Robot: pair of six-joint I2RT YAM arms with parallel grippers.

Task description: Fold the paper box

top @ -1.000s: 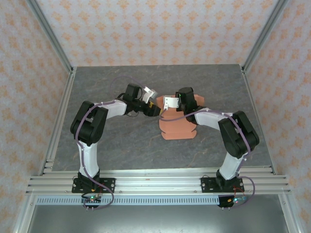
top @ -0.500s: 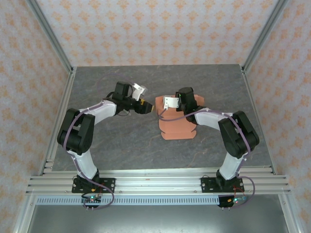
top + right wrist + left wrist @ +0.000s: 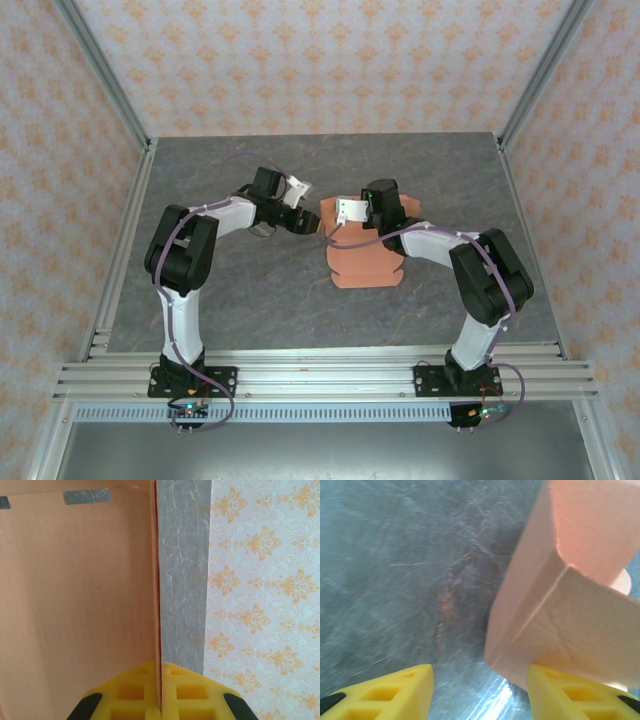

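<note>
My left gripper (image 3: 309, 227) is partly open and holds nothing. The raised wall of the paper box (image 3: 365, 262) stands just beside one finger (image 3: 570, 692), not between the two. My right gripper (image 3: 350, 214) is pinched on another thin wall. The box lies mid-table (image 3: 250, 300), its long axis running from the far edge to the near edge.

matt paper box (image 3: 365, 264), seemingly stone-veined table (image 3: 255, 300)
</note>
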